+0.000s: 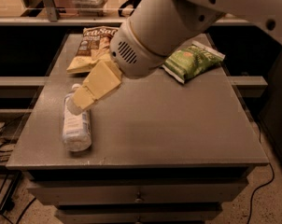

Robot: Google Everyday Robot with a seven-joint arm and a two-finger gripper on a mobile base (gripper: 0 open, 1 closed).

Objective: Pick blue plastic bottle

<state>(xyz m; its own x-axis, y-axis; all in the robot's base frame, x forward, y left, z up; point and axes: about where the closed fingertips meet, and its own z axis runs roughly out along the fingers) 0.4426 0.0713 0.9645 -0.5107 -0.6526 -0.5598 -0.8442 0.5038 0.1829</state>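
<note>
Pincer, cream wedge, seemingly over cap end, blue plastic bottle.

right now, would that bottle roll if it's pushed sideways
Likely: the blue plastic bottle lies on its side, round, so a sideways nudge should roll it. Clear plastic, probably light and squashy. The gripper is over its cap end.

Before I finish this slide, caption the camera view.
Gripper at the cap end of the blue plastic bottle on the table; brown chip bag and green chip bag behind.
</note>
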